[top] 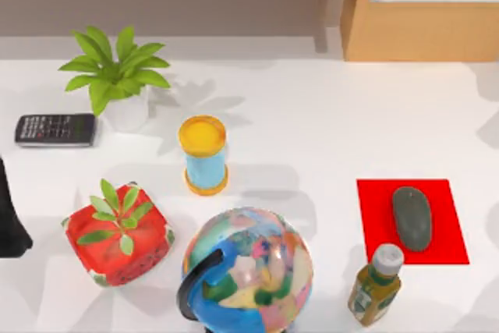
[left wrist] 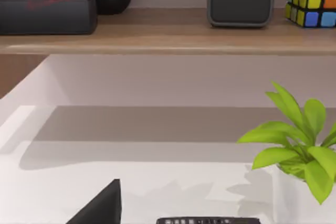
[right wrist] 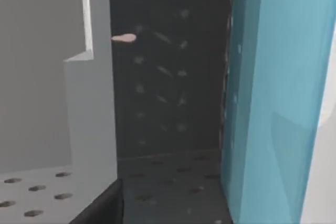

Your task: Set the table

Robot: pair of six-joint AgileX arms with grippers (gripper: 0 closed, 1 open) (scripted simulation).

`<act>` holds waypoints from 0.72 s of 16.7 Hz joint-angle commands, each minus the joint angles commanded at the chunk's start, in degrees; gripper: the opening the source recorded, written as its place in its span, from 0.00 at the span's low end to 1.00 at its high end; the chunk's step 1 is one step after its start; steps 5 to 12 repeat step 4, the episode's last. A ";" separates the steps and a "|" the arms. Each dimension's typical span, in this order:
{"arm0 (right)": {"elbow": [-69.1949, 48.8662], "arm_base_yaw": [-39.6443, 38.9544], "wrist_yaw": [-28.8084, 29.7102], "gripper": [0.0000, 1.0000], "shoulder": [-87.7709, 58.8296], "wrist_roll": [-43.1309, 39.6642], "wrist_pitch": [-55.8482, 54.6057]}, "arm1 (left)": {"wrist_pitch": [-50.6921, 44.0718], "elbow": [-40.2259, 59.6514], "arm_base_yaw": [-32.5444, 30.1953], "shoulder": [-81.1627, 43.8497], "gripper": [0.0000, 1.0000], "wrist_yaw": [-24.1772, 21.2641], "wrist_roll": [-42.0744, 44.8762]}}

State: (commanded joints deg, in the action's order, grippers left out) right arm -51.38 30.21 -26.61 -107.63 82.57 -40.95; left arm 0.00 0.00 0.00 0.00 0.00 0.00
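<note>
We cannot tell how our jaws stand; our left arm point(top: 11, 220) is a dark shape at the left edge of the white counter point(top: 312, 130), near a black remote control and a potted green plant point(top: 117, 76). The counter spreads broad beneath everything, carrying a yellow-topped blue cup point(top: 204, 154) at centre, a red strawberry-like planter point(top: 117, 235) and a colourful globe point(top: 249, 271) toward the front. On its right side a grey mouse point(top: 412, 217) lies on a red mat point(top: 448, 224), with a bottle point(top: 376, 285) just beside the mat's front edge and a light-wood cabinet point(top: 421, 9) behind.
</note>
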 joint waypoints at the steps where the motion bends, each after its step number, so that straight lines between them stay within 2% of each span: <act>1: 1.61 0.55 -0.61 1.00 1.01 -0.12 -0.48 | 0.00 0.00 0.00 0.00 1.00 0.00 0.00; 12: 4.63 1.53 -1.78 1.00 2.15 -0.16 -1.12 | 0.00 0.00 0.00 0.00 1.00 0.00 0.00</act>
